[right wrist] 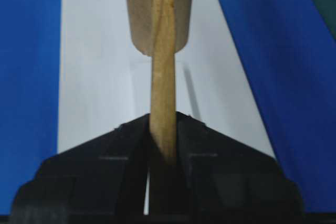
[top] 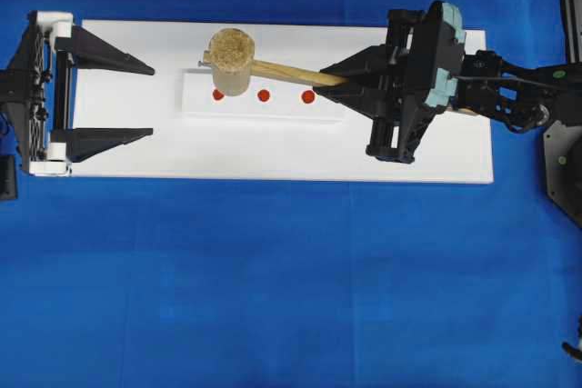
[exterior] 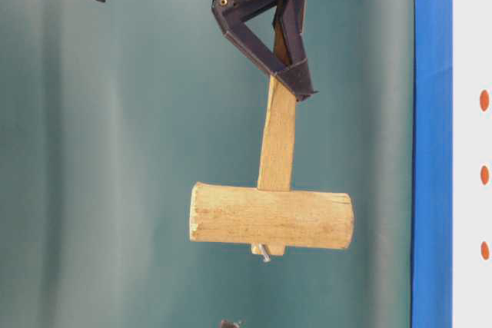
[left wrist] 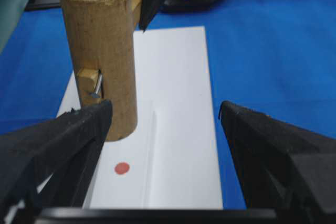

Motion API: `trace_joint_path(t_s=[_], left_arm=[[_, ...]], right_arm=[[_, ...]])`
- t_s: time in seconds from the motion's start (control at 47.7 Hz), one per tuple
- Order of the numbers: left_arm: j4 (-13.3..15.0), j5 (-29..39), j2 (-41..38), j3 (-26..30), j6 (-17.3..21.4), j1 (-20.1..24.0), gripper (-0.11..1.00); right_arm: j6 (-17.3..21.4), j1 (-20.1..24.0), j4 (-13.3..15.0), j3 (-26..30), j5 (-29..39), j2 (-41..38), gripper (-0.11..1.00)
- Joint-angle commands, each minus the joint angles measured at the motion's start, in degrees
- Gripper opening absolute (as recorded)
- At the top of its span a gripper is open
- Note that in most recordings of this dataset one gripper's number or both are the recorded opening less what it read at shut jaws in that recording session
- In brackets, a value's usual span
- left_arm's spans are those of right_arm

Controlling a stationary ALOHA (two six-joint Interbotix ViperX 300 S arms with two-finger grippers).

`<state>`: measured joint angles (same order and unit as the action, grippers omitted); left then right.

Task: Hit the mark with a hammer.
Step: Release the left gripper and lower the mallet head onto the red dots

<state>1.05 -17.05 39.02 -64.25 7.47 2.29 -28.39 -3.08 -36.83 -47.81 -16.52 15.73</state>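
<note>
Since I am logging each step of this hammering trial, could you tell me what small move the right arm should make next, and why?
Probably swing the hammer down. The right gripper is shut on its handle, and the head hangs in the air over the leftmost of the red marks on the white board, partly covering it from overhead. The left gripper stands open, to one side.

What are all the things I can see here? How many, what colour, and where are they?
hammer: one, light wood, held up over the white board.
red marks: three, in a row on the raised white strip.
white board: one, lying on the blue cloth.
blue cloth: one, covers the table.
left end effector: one, black, open, at the board's left end.
right end effector: one, black, shut on the hammer's handle.
</note>
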Motion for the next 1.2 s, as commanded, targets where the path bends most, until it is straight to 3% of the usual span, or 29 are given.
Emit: trace_joint_path(t_s=[0.0, 0.881, 1.048, 1.174], left_arm=[[0.18, -0.18, 0.26, 0.70, -0.09, 0.18, 0.81], [0.26, 0.00, 0.35, 0.62, -0.26, 0.18, 0.81], [0.26, 0.00, 0.44, 0.62, -0.26, 0.18, 0.81], [0.26, 0.00, 0.44, 0.62, -0.26, 0.18, 0.81]], right_arm=[[0.00, 0.00, 0.00, 1.32, -0.97, 0.70, 0.03], [-0.18, -1.58, 0.00, 5.89, -2.20, -6.15, 0.03], [0.09, -1.85, -0.18, 6.94, -2.20, -13.27, 0.03], [1.14, -2.11, -1.85, 8.61, -1.41, -20.48, 0.03]])
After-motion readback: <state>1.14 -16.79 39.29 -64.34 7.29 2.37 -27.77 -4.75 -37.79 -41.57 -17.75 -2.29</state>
